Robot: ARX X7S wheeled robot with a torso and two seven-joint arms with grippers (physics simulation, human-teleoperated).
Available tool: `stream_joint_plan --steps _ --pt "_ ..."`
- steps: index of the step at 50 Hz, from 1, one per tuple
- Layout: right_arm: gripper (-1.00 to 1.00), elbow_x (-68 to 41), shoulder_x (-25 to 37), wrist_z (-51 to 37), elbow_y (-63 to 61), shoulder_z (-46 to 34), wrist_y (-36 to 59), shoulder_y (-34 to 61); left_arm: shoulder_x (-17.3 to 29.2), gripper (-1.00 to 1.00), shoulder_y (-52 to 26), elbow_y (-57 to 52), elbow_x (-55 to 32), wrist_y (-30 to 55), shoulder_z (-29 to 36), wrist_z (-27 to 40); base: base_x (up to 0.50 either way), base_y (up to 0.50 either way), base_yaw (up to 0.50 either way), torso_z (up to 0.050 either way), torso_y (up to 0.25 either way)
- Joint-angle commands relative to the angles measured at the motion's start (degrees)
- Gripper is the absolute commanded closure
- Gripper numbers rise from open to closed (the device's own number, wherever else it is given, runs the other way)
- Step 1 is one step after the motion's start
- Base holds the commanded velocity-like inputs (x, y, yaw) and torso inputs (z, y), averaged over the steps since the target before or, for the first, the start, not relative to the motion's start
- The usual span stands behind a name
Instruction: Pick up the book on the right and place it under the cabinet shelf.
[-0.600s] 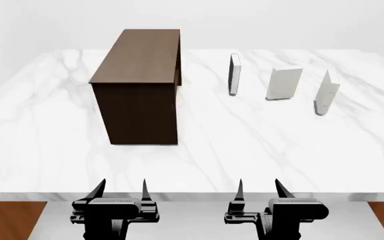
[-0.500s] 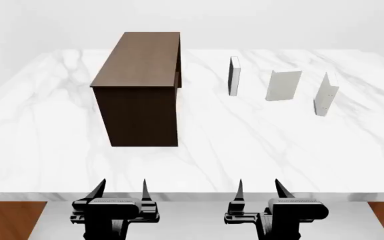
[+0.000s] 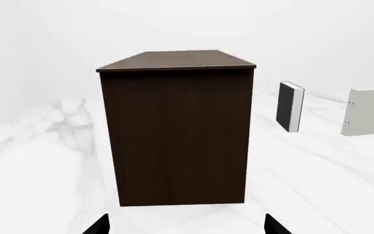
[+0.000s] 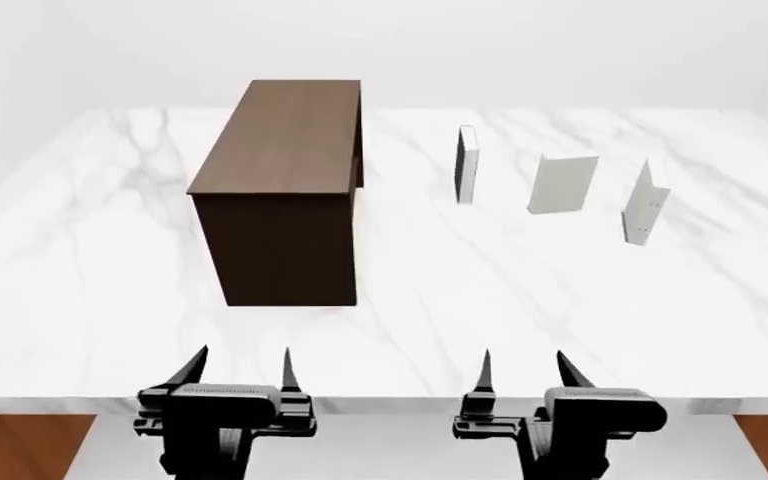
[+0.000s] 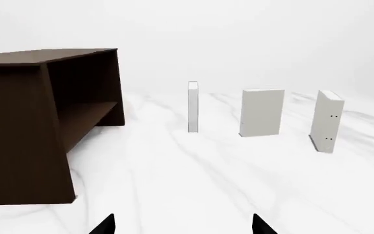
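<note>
My left gripper (image 4: 244,368) and my right gripper (image 4: 522,368) hang side by side at the near edge of the white marble table (image 4: 518,290), each with its two dark fingers spread apart and nothing between them, neither touching any object. On the left half of the table stands the cabinet shelf (image 4: 284,185), a dark brown wooden box with a flat top and a solid wall facing me; my right wrist view shows its open right side and an inner shelf across the hollow. To the right of it three books stand upright in a row running left to right, well apart from one another and from the cabinet. Nearest the cabinet is a white book with a black face (image 4: 466,164), seen edge-on from my head camera. In the middle is a plain grey book (image 4: 563,184) with its broad face turned toward me. The book (image 4: 644,203) I am tasked with is the rightmost one, thin and pale, turned at an angle on the far right part of the table, with tiny dark dots visible on it in my right wrist view (image 5: 325,121). It stands well beyond my right gripper, toward the far right
</note>
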State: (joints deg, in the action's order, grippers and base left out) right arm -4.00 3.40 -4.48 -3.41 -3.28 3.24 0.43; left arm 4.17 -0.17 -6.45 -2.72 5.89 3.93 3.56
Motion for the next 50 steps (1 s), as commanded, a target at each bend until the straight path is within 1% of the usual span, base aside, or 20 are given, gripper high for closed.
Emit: stream_joint_plan --steps 1,5,9,13,18,22,27,32,40,50 --pt "-1.0 -3.4 2.0 -2.5 -11.5 1.0 13.6 3.3 3.7 -1.0 -4.0 -16.2 -1.8 18.0 -0.6 0.9 0.0 0.0 0.0 0.05 0.0" --pt "-1.0 -5.3 3.6 -3.4 -18.9 1.9 24.3 8.1 6.1 -1.0 -9.9 -24.0 -4.0 31.2 -2.5 0.3 0.0 0.0 0.0 0.05 0.0" --pt "-1.0 -7.9 4.9 -3.8 -24.6 3.2 33.6 14.1 8.2 -1.0 -16.0 -28.7 -6.3 42.1 -4.2 -0.8 0.0 0.0 0.0 0.05 0.0" --pt "-1.0 -9.6 7.7 -4.2 -28.3 4.6 43.9 23.6 10.1 -1.0 -24.8 -31.6 -9.3 53.7 -6.7 -2.1 0.0 0.0 0.0 0.05 0.0" --pt "-1.0 -11.8 10.4 -3.5 -28.3 6.8 52.2 33.8 13.3 -1.0 -34.2 -31.6 -10.9 62.0 -7.0 -3.5 0.0 0.0 0.0 0.05 0.0" --pt "-1.0 -12.3 13.0 -2.7 -23.8 7.6 56.5 43.1 15.2 -1.0 -43.2 -29.1 -12.2 68.1 -7.1 -4.9 0.0 0.0 0.0 0.05 0.0" --pt "-1.0 -11.5 15.4 -1.6 -16.3 6.1 57.5 52.2 17.8 -1.0 -52.4 -24.5 -12.7 71.5 -4.9 -6.4 0.0 0.0 0.0 0.05 0.0" --pt "-1.0 -10.5 16.8 -0.6 -8.6 4.6 56.1 58.8 19.4 -1.0 -60.4 -18.2 -12.5 72.1 -1.9 -7.7 0.0 0.0 0.0 0.05 0.0" --pt "-1.0 -9.2 17.5 2.7 5.4 0.6 51.6 66.6 18.4 -1.0 -70.1 -8.1 -12.7 72.0 0.1 -9.0 0.0 0.0 0.0 0.05 0.0" --pt "-1.0 -7.6 16.1 3.8 18.3 -1.8 47.1 73.0 16.8 -1.0 -77.9 6.5 -10.2 65.9 4.6 -9.0 0.0 0.0 0.0 0.05 0.0"
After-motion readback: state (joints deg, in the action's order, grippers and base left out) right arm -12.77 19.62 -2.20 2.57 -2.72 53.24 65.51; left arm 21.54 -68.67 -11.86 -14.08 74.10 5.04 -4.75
